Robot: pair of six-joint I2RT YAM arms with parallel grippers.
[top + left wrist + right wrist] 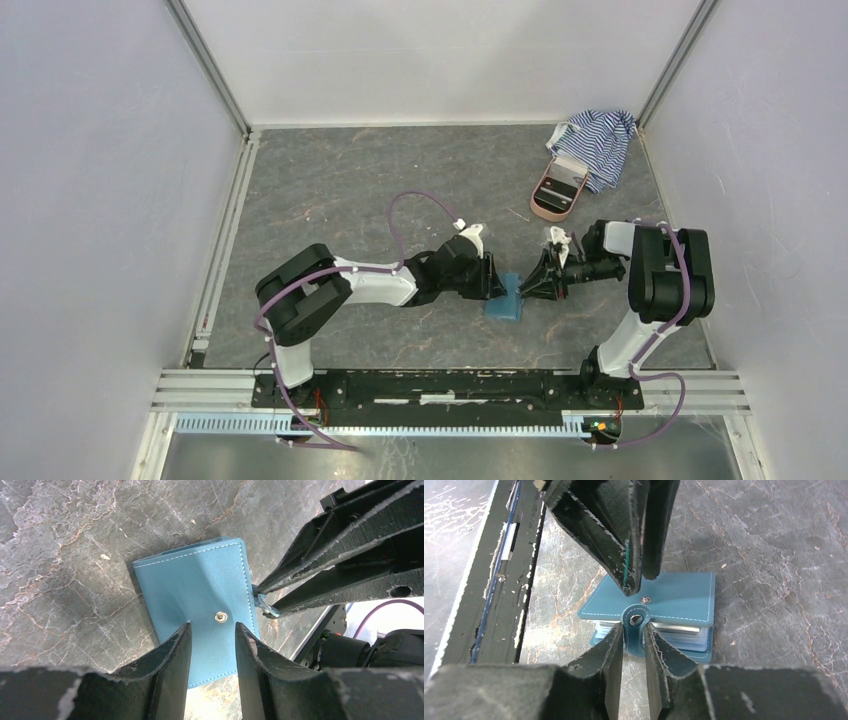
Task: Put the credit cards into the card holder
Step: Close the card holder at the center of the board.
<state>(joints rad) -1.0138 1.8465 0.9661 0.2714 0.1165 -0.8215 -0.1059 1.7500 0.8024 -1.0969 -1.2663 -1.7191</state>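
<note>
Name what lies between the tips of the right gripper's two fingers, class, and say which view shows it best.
The card holder's snap tab lies between the right gripper's fingertips, its ring just short of the stud. The right wrist view shows it best.

You see the wallet lying between both grippers, the case and cloth far behind right.

Grey marbled table, white walls

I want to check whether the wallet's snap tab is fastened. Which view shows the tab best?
The right wrist view: the snap tab sits unfastened between that gripper's fingertips. The left wrist view shows only its tip past the card holder edge. In the top view, grippers hide it.
</note>
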